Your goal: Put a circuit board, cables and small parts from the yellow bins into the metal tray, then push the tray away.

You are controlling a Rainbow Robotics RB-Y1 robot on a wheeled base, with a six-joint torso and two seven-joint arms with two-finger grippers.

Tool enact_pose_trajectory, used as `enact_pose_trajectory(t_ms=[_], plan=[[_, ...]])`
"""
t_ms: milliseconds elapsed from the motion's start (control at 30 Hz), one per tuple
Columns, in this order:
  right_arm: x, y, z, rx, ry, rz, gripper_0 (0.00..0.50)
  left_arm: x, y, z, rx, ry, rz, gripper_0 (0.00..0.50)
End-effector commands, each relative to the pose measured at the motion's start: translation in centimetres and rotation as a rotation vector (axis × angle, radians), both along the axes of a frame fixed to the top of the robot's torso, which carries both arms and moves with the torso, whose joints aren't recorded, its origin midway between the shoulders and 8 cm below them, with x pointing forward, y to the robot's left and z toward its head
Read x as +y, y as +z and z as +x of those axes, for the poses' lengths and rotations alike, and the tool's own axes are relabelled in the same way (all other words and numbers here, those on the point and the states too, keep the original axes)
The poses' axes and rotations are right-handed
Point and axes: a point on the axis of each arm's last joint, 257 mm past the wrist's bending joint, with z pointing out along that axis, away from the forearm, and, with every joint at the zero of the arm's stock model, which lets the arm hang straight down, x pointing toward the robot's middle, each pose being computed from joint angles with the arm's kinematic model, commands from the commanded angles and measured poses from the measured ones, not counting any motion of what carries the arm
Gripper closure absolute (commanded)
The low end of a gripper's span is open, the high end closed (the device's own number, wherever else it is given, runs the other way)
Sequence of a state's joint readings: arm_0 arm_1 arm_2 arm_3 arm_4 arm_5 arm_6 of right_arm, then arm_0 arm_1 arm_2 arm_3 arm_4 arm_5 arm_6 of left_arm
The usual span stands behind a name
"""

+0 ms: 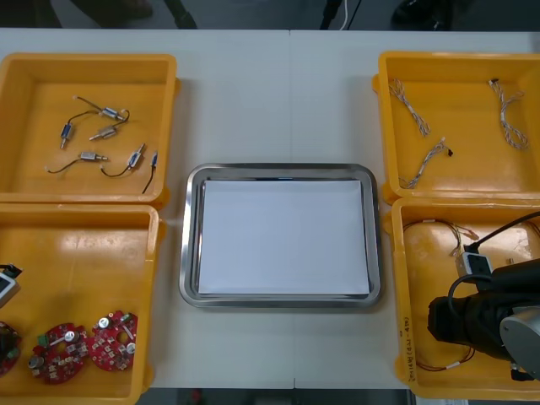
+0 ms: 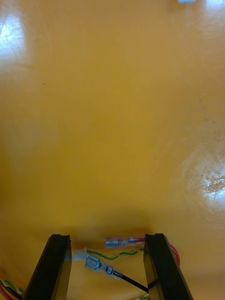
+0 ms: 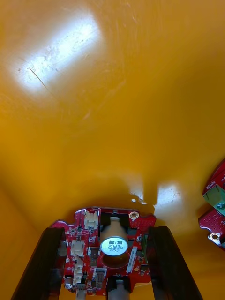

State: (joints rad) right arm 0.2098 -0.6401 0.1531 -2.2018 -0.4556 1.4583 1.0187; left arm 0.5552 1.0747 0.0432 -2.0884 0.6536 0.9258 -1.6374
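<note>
We have the left claw (image 3: pixel 105 229) down in the lower-left bin (image 1: pixel 84 253), fingers (image 3: pixel 47 262) apart and straddling a red circuit board (image 3: pixel 82 246); we can't tell if they touch its edges. Two more boards (image 1: pixel 114 340) lie near it in the same bin. The right claw (image 2: pixel 108 236) is in the lower-right bin (image 1: pixel 422 278), also spread apart, low over the floor, with cable ends (image 2: pixel 124 242) lying between its fingers and nothing clamped. The right arm (image 1: pixel 481 325) covers that bin's lower right corner. The tray (image 1: pixel 189 236) sits mid-frame on the worktop (image 1: pixel 278 101) between the bins, white inside. We see small metal parts (image 1: pixel 108 112) in the upper-left bin (image 1: pixel 51 84) and twisted cables (image 1: pixel 409 99) in the upper-right bin (image 1: pixel 456 93).
</note>
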Motion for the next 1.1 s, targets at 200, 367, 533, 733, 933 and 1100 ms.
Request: enact_pose_trajectory(t_ms=[200,367,533,733,933,1100], plan=[[0.2,-0.8,-1.2,0.016,-0.022,0.011,0.052,0.5,-0.7,-0.8,0.026,-0.012,0.031,0.0],[0.0,-1.0,-1.5,0.021,-0.031,0.008,0.009,0.4,-0.7,-0.8,0.023,-0.005,0.029,0.0],[0.4,-1.2,-1.5,0.01,-0.034,0.026,0.0,0.4,-0.6,-0.6,0.019,-0.003,0.029,0.0],[0.5,-1.3,-1.4,0.004,-0.034,0.023,0.0,0.1,-0.7,0.0,0.013,-0.004,0.025,0.0],[0.2,-1.5,-1.6,0.006,-0.036,0.013,0.0,0.2,-0.8,0.0,0.013,0.003,0.025,0.0],[0.2,-1.5,-1.7,0.006,-0.035,0.015,0.0,0.2,-0.8,0.0,0.013,0.003,0.026,0.299]])
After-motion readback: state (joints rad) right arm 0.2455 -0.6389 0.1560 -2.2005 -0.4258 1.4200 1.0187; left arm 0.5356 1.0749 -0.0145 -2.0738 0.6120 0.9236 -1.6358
